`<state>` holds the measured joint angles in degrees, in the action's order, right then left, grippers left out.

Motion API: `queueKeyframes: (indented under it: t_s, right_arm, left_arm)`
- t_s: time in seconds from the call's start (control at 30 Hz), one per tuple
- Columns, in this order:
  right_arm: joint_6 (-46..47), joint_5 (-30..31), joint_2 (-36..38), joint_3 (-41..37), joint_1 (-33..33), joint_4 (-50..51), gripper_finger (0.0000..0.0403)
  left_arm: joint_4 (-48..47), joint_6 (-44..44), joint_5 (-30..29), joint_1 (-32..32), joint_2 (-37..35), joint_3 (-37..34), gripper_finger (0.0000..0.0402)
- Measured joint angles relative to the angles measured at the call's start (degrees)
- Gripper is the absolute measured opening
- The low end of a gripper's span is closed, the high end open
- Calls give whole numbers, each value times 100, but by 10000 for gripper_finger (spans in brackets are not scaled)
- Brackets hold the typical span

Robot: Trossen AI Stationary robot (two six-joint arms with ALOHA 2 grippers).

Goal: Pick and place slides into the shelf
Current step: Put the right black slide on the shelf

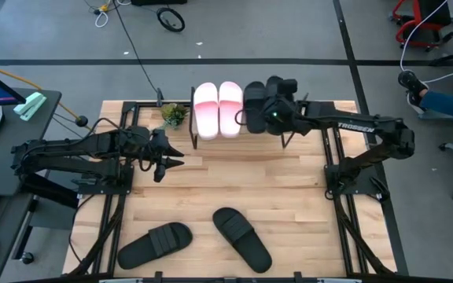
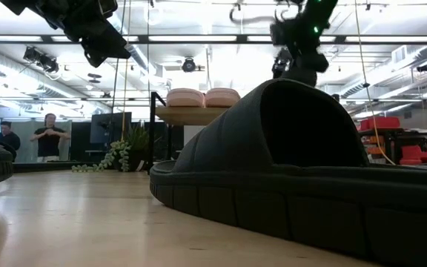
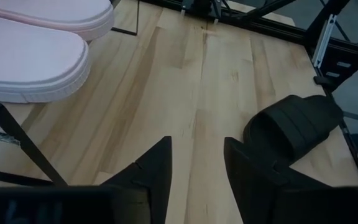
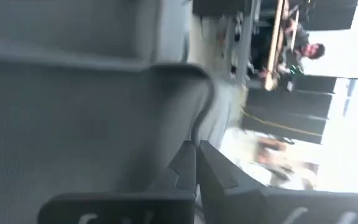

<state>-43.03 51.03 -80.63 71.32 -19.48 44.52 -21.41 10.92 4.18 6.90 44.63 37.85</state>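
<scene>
Two pale pink slides (image 1: 218,109) on shelf (image 1: 194,141), matte black slides (image 1: 242,239) on table

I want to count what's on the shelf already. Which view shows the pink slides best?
The high view: both pink slides lie side by side on the shelf, seen whole. The low view shows them far off, edge-on; the left wrist view only their soles; the right wrist view none.

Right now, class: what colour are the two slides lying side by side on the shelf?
Pale pink slides; the high view shows them best on the shelf.
</scene>
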Motion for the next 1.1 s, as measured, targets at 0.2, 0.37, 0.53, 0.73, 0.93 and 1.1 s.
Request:
queueKeyframes:
  t_s: [0.2, 0.37, 0.53, 0.73, 0.93, 1.1]
  right_arm:
    - [-370, 163, 118, -531, -34, -12, 2]
    - [-678, 293, 282, -551, 11, -564, 2]
    - [-1428, 308, 605, -548, 4, -1093, 2]
    - [-1643, 223, 1045, -548, -35, -710, 2]
    - [-1963, -503, 1210, -537, -37, -51, 2]
    - [-2458, -771, 923, -537, -129, -91, 2]
  left_arm:
    - [-86, -24, -2, 0, 1, 0, 150]
    - [-102, -24, -2, 0, 0, 0, 142]
    - [-96, -20, -2, 0, 1, 0, 141]
    - [-96, 5, 0, 0, 1, 0, 150]
    - [-94, 5, -1, 0, 1, 0, 151]
    - [-92, 43, 0, 0, 1, 0, 143]
